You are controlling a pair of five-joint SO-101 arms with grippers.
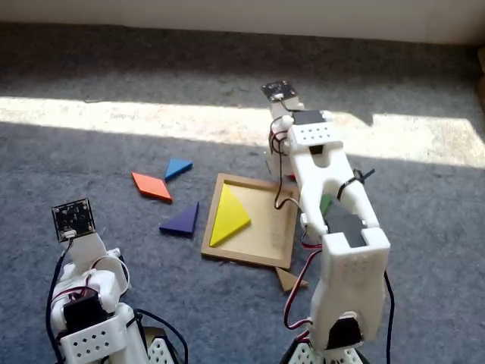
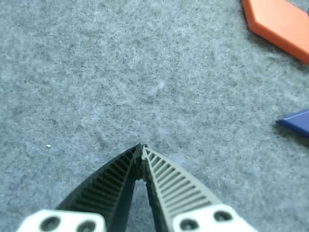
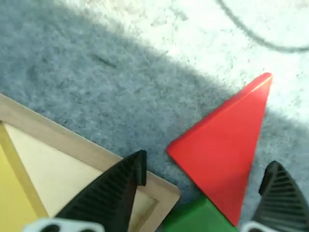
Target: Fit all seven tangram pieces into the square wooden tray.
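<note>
High view: the square wooden tray (image 1: 244, 258) sits mid-desk with only the big yellow triangle (image 1: 226, 214) inside. The orange parallelogram (image 1: 151, 186), light blue triangle (image 1: 177, 167) and dark blue triangle (image 1: 182, 221) lie beside it. The right claw (image 3: 207, 166) is spread wide over the red triangle (image 3: 227, 140) near the tray corner. The left claw (image 2: 143, 151) is pressed together above bare grey felt.
</note>
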